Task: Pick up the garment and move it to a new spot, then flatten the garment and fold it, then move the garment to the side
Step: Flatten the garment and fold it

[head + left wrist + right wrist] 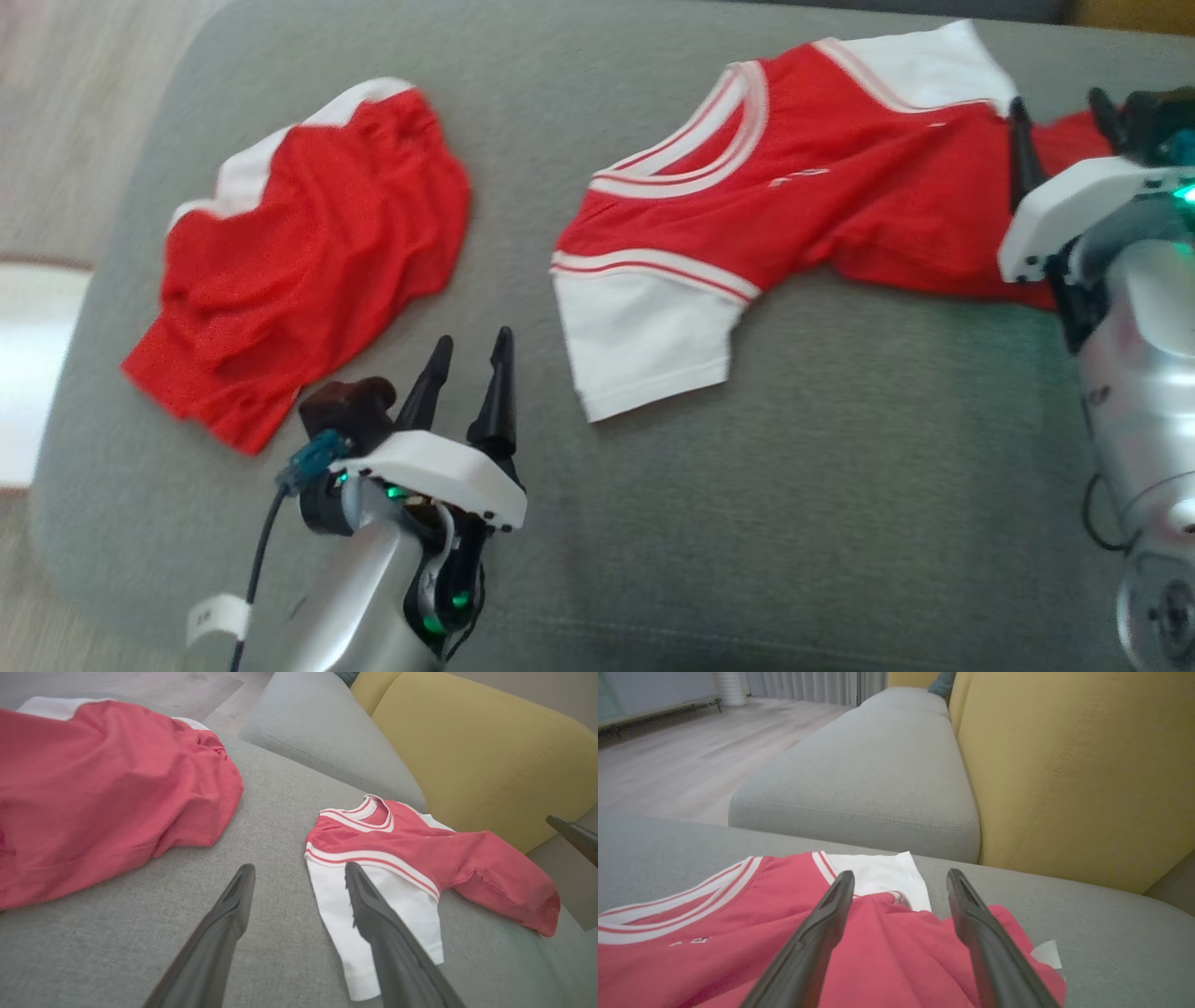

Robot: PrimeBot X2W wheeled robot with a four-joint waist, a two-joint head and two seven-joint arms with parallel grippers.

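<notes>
Grey sofa seat (840, 485) underneath; 2nd grey cushion (878, 779) just beside it, stitched seam along front, w/ yellow backrest (1073, 765) behind both. Pale wood floor (682, 760) beyond, curtains (808, 686) at far wall.

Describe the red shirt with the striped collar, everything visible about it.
The shirt is thin red fabric with a white, red-striped collar, white short sleeves joined by striped seams, and a small white chest mark. It lies front up on the grey sofa cushion. The near sleeve is spread flat, and the body is wrinkled and bunched narrow toward its lower end. The right gripper stands there, fingers open over the red fabric. Whether they touch it cannot be told.
</notes>
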